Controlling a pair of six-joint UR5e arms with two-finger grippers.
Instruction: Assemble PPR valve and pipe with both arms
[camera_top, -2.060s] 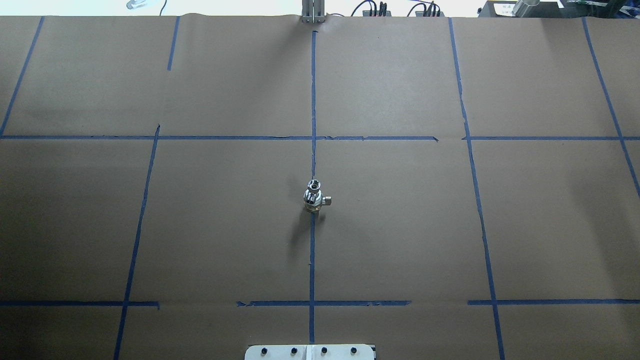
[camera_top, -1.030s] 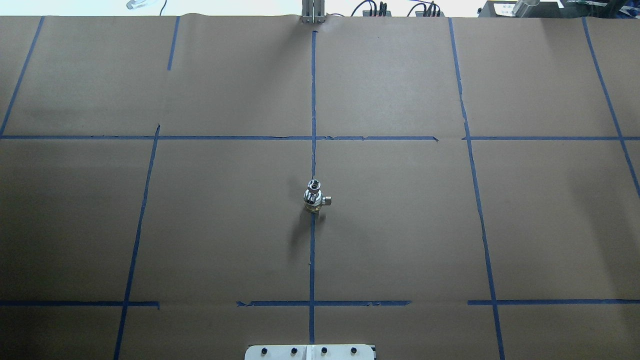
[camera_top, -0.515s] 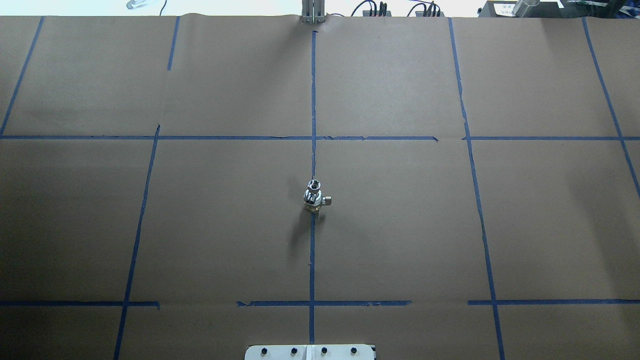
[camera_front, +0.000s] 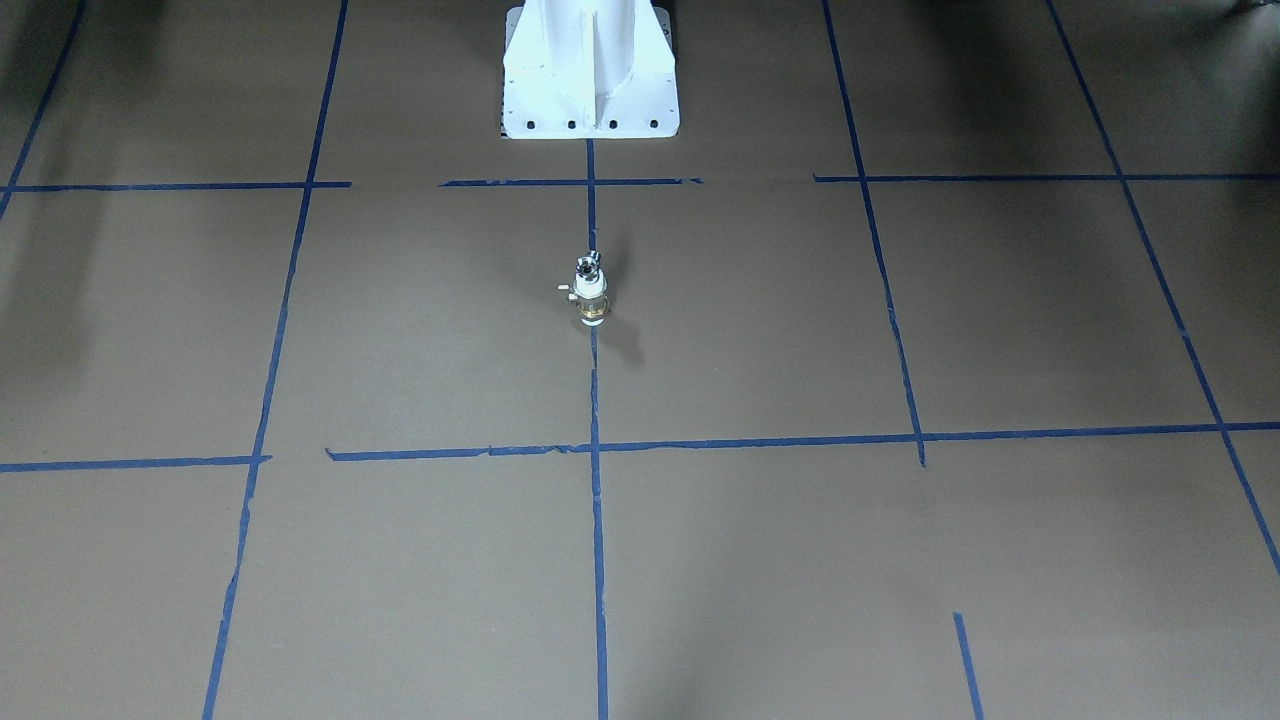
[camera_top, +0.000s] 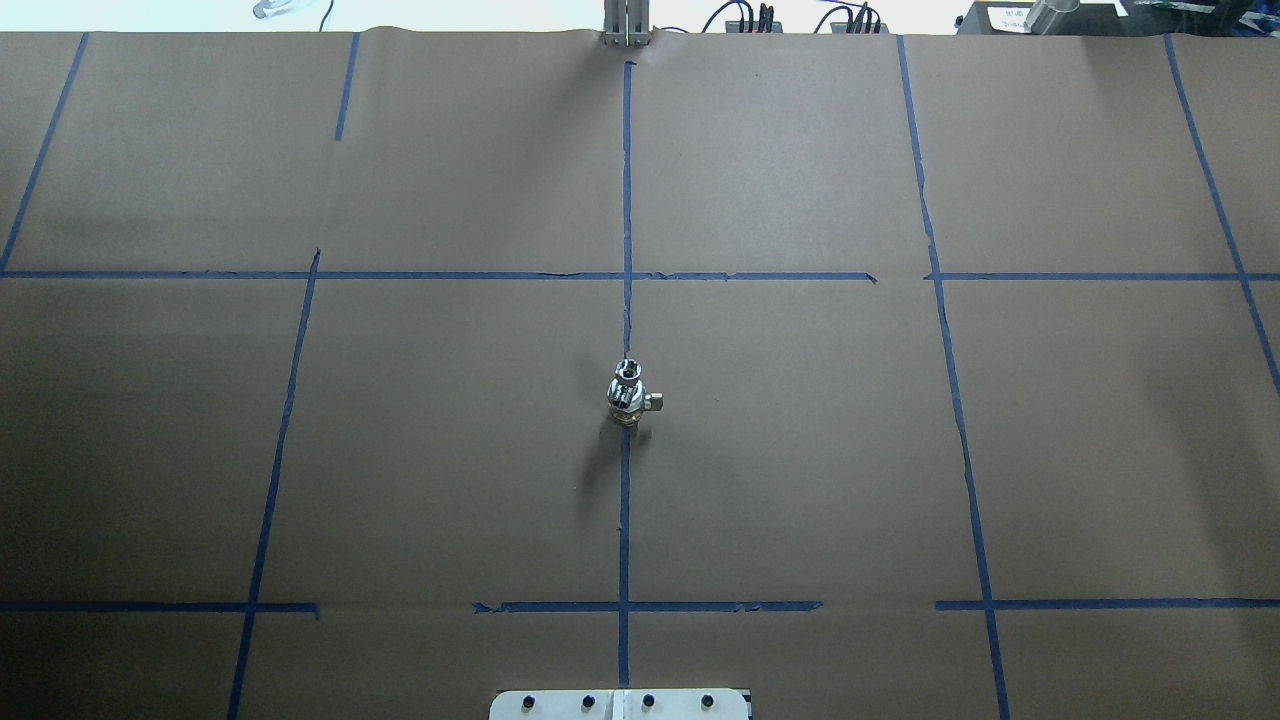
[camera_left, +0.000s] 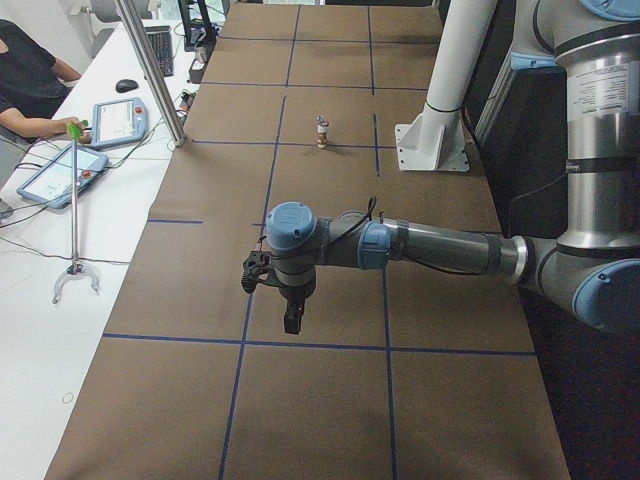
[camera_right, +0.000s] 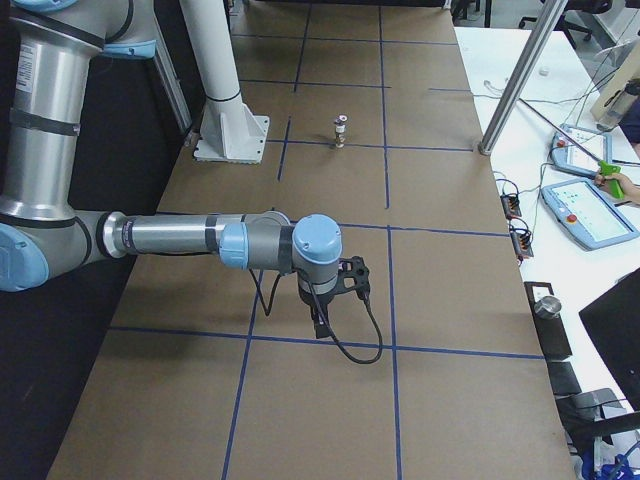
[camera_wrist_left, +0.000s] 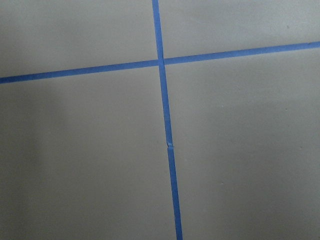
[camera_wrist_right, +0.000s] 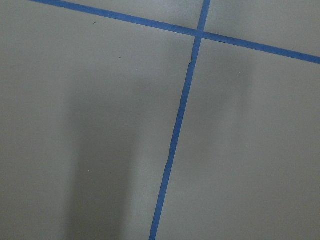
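My overhead cam looks forward-down from behind the pedestal (camera_top: 560, 708); front cam faces it steeply. Side cams look along the table (camera_left: 330, 400) from each end. Wrist cams sit close over blue tape (camera_wrist_left: 167, 150). All four exteriors share the PPR valve (camera_top: 625, 402).

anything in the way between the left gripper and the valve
Nothing visible. In the left side view only bare table with flat tape lines lies between the left gripper and the valve, which stands upright at the centre with the pipe on top.
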